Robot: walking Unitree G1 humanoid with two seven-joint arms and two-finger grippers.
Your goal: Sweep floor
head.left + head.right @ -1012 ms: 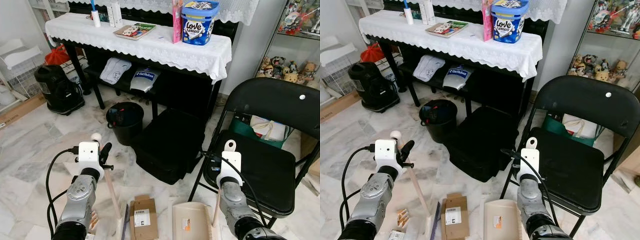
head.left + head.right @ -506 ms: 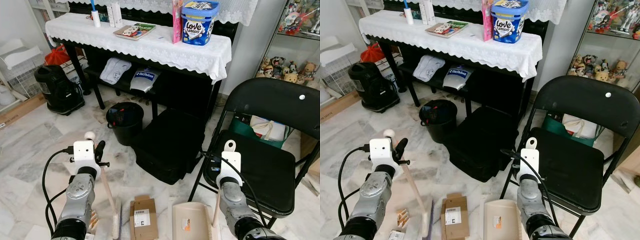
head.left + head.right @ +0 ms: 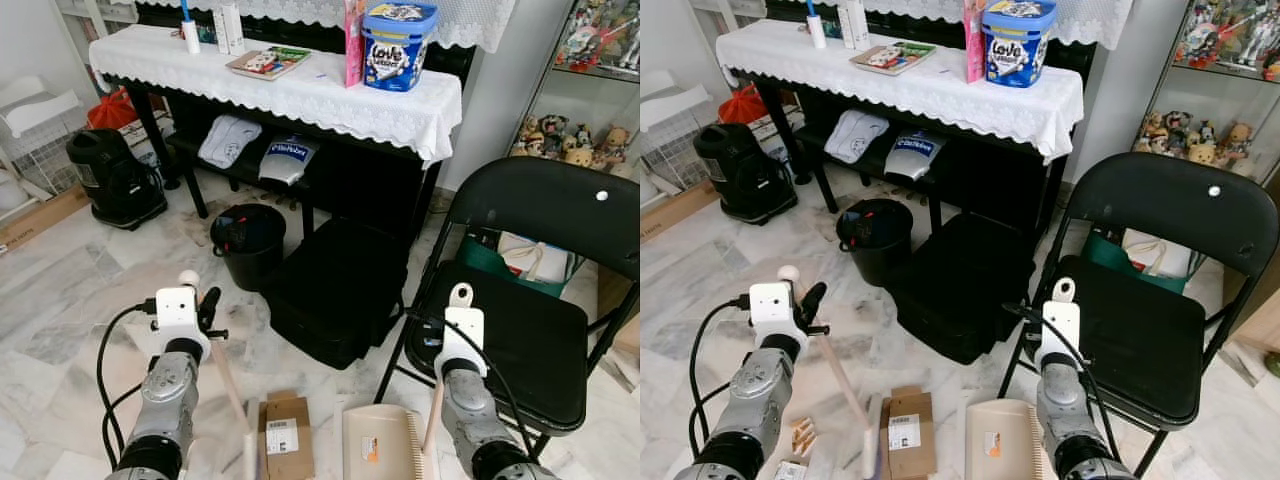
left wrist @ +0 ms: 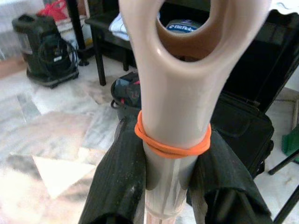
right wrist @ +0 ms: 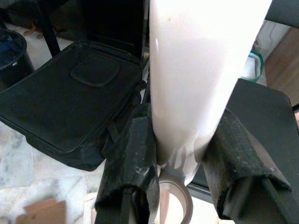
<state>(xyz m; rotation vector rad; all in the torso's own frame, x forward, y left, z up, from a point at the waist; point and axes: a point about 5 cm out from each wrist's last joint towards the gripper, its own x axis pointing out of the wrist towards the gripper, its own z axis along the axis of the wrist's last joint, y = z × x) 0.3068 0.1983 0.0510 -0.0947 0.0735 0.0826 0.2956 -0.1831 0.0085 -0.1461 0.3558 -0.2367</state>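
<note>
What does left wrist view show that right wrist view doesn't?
Left wrist view: the left gripper clamped on the broom handle, an orange rubber band around it, plus the black vacuum and a dark bench.

Right wrist view: the right gripper clamped on the dustpan handle, a brown cardboard box on the floor, and the chair seat.

Both: the black bag, black bin, marble floor.
</note>
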